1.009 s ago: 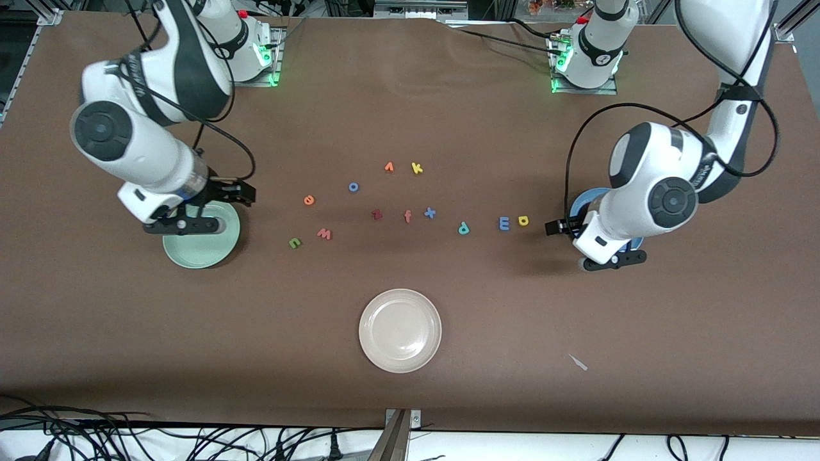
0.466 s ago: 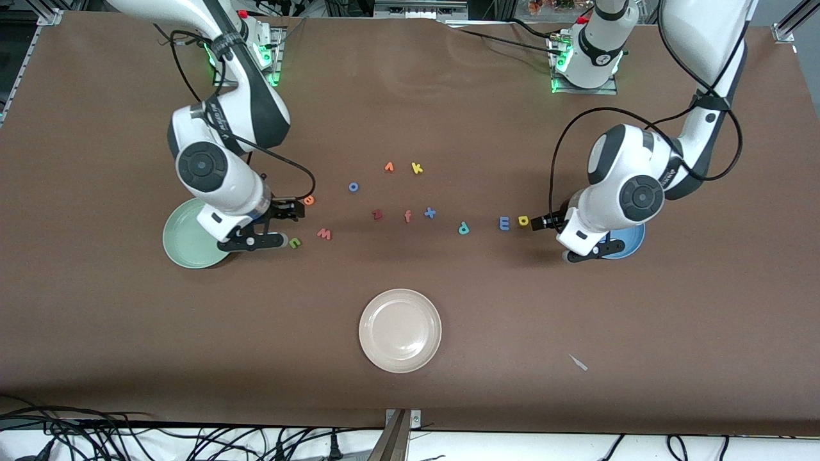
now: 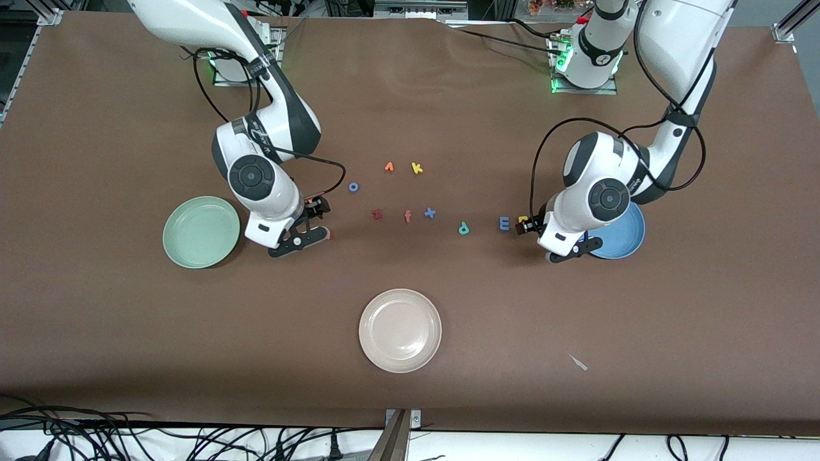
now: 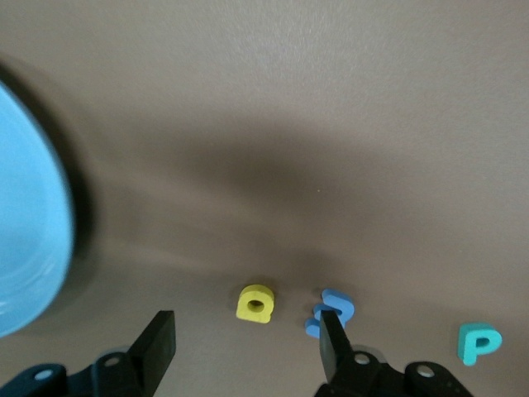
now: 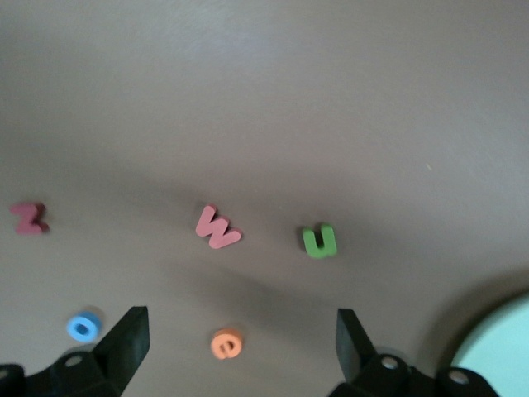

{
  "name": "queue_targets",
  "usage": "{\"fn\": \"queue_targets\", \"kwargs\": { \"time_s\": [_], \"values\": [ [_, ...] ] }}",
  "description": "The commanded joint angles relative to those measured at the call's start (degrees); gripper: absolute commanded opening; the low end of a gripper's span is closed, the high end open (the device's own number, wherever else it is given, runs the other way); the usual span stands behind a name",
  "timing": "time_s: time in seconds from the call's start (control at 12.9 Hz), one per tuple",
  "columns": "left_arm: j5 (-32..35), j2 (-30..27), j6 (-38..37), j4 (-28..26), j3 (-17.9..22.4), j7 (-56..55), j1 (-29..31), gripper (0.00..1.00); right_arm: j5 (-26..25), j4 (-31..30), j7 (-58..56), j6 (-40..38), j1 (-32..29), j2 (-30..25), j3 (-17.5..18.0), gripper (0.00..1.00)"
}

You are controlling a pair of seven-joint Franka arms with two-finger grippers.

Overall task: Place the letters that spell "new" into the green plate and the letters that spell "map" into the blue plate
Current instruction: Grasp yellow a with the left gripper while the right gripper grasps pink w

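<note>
My right gripper hangs open low over the table; the orange e lies between its fingers, untouched. The pinkish-red w and green n lie just ahead of it. The green plate sits bare toward the right arm's end. My left gripper is open with its fingers either side of the yellow a, not gripping it. The blue m lies close by one finger, and the teal p lies farther along. The blue plate is partly under the left arm.
A cream-white plate sits nearer the front camera, mid-table. Other loose letters lie in the middle: blue o, dark red z, orange f, blue x, yellow k, an orange pointed letter. A small white scrap lies near the front edge.
Both arms have swung off their plates toward the middle. The right gripper went from over the green plate to the e, w and n; the left from the blue plate to the yellow a.
</note>
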Motion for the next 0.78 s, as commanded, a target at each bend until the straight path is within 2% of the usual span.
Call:
{"fn": "queue_targets", "kwargs": {
  "time_s": [0.0,0.23,0.54,0.7],
  "values": [
    [-1.9,0.8,1.4,-0.1,0.3,-1.2,-0.8,0.79,-0.3,0.0,-9.7,1.5,-0.1,1.8,0.1,1.00],
    [-1.9,1.4,1.5,-0.2,0.3,-2.4,-1.4,0.74,-0.6,-0.6,-14.0,4.1,0.8,3.4,0.1,1.00],
    [-1.9,2.0,1.9,-1.5,0.3,-2.5,-1.4,0.70,-1.5,-7.4,-15.9,16.2,1.6,3.0,0.2,1.00],
    [-1.9,1.7,6.2,-4.5,0.3,-3.5,-1.4,0.68,-1.7,-11.1,-19.8,22.5,1.5,2.6,0.2,1.00]
  ]
}}
